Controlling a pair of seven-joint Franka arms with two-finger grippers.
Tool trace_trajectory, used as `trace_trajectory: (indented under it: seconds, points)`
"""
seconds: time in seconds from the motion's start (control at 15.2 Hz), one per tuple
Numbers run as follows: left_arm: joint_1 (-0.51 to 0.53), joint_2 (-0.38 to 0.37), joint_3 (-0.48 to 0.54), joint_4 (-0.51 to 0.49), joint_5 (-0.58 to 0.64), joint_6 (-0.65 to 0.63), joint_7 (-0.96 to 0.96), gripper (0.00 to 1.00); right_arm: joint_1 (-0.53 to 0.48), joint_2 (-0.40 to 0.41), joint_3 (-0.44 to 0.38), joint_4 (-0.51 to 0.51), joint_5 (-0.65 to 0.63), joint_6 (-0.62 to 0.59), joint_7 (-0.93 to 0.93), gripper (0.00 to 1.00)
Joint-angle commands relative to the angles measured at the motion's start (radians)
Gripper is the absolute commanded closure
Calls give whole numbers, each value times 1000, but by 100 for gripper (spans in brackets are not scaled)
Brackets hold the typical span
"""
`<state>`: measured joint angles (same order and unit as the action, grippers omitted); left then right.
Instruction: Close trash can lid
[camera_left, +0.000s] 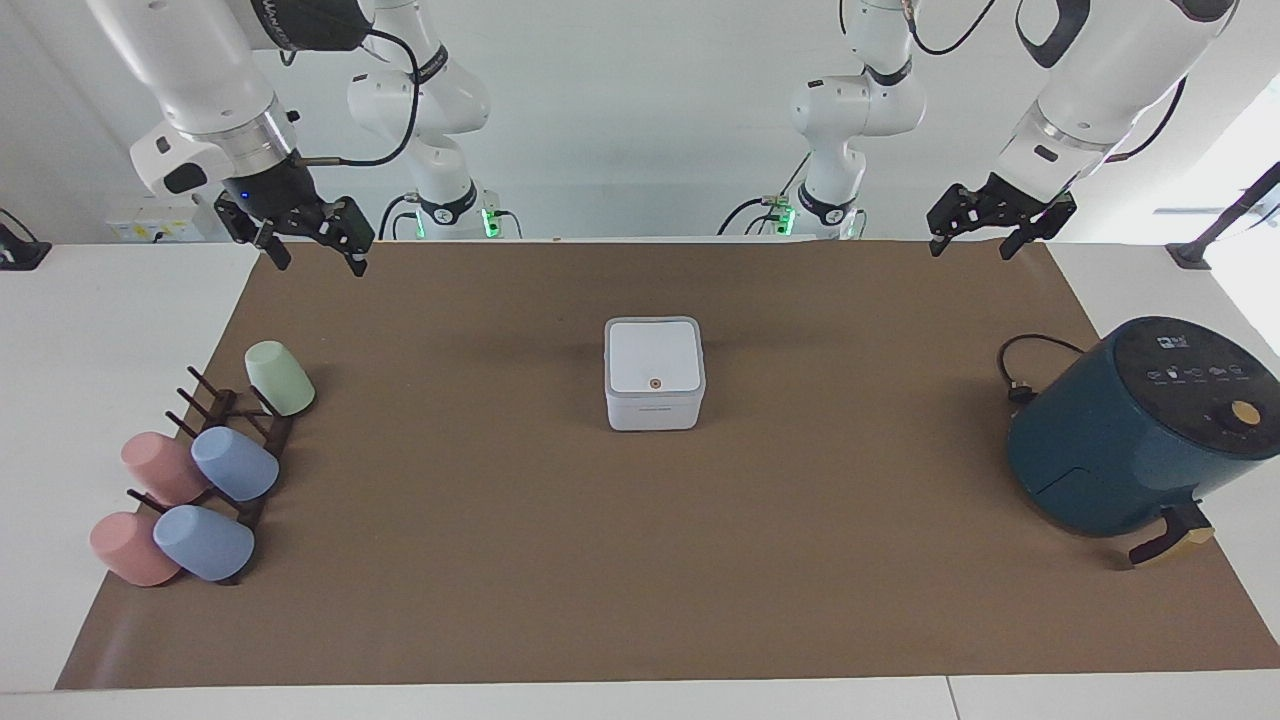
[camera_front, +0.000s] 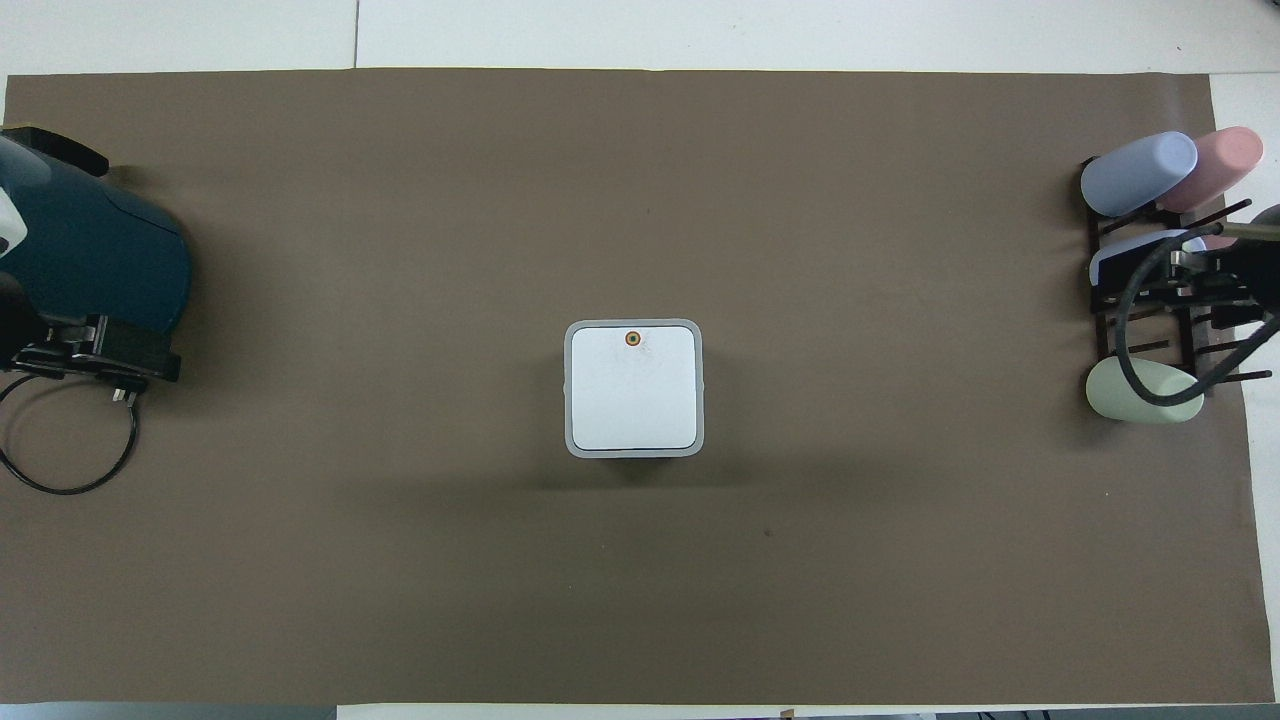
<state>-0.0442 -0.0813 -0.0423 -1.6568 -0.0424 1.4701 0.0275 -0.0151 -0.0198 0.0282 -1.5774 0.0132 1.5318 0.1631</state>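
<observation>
The trash can (camera_left: 654, 385) is a small white cube in the middle of the brown mat; it also shows in the overhead view (camera_front: 633, 450). Its lid (camera_left: 653, 357) lies flat and level on top, orange-ringed dot up, also in the overhead view (camera_front: 633, 390). My left gripper (camera_left: 970, 245) is open and empty, raised over the air fryer's cord, far from the can; it also shows from overhead (camera_front: 130, 362). My right gripper (camera_left: 320, 262) is open and empty, raised over the cup rack, and it waits; from overhead (camera_front: 1190, 285) it covers part of the rack.
A dark teal air fryer (camera_left: 1135, 430) with a black cord (camera_left: 1020, 365) stands at the left arm's end. A dark rack (camera_left: 235, 450) with several pastel cups lies at the right arm's end. The brown mat (camera_left: 640, 560) covers the table.
</observation>
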Motion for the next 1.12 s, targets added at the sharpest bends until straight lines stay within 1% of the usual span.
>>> trace_trajectory:
  seconds: [0.0, 0.26, 0.46, 0.99, 1.05]
  points:
    - [-22, 57, 18, 115, 26, -101, 2, 0, -6, -6, 2, -9, 2, 2, -16, 0]
    - [-37, 40, 16, 97, 24, -122, -1, 0, -6, -6, 2, -9, 1, 2, -14, 0]
    - [-36, 40, 16, 98, 22, -108, -6, 0, -6, -6, 2, -9, 2, 2, -14, 0]
    - [7, 41, -5, 100, 15, -96, -6, 0, -6, -6, 2, -9, 1, 2, -14, 0]
    - [18, 41, -23, 100, 13, -96, -6, 0, -6, -6, 2, -9, 2, 2, -14, 0]
